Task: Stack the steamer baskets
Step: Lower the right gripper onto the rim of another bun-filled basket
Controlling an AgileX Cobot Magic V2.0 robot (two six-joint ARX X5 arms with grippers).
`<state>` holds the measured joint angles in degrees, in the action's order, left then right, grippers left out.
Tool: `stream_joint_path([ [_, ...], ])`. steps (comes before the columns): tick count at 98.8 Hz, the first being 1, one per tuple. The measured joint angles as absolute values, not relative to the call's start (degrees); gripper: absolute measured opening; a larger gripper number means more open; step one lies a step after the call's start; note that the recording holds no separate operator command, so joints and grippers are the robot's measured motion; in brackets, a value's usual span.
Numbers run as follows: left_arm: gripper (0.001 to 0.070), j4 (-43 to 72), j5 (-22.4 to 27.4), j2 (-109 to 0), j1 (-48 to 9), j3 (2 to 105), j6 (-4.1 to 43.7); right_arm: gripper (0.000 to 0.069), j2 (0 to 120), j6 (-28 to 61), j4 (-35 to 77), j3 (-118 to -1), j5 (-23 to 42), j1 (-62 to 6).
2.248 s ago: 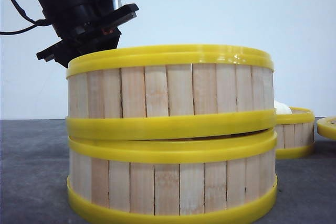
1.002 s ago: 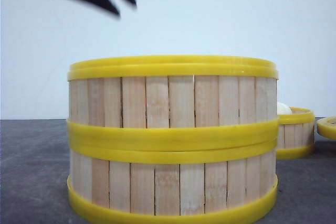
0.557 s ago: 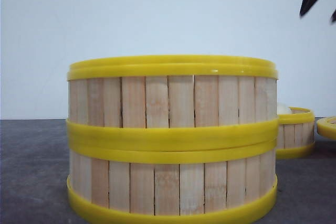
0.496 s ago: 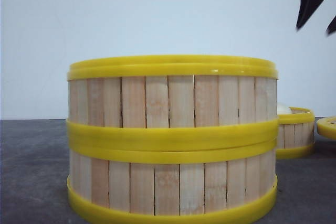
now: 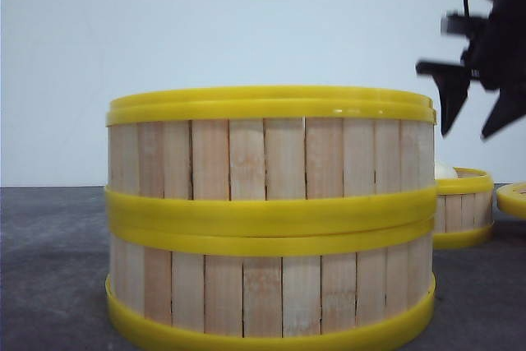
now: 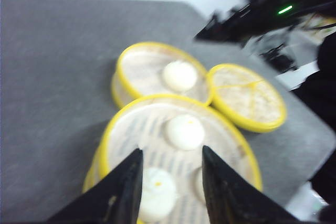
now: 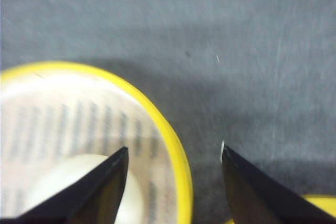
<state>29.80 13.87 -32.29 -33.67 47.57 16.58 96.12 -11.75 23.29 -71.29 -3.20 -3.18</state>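
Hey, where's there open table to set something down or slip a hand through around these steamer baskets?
Bare grey table lies on the left of the two-basket stack. It is crowded on the right: the single basket sits close to the stack, the flat lid is right beside both, and the right gripper hangs over that basket's rim.

Front cam sits low at table level, facing fwd, very near the two-basket stack (image 5: 269, 218). Left wrist cam looks down from above the stack — sharing the far third basket (image 6: 157, 74) (image 5: 462, 207). Right wrist cam hovers close over that basket's rim (image 7: 176, 156).
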Motion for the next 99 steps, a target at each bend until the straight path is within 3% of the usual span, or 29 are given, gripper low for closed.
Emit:
stream_joint_path([
  [28,0.0194,33.06,13.89,-26.94,-33.67,47.62,17.45,0.0289,100.18,-11.77,22.98,-71.66,-3.05,-2.55],
  [99,0.0194,37.50,13.45,-26.65,-33.67,47.62,17.45,0.0197,104.01,-11.77,23.18,-71.70,-3.18,-2.81],
])
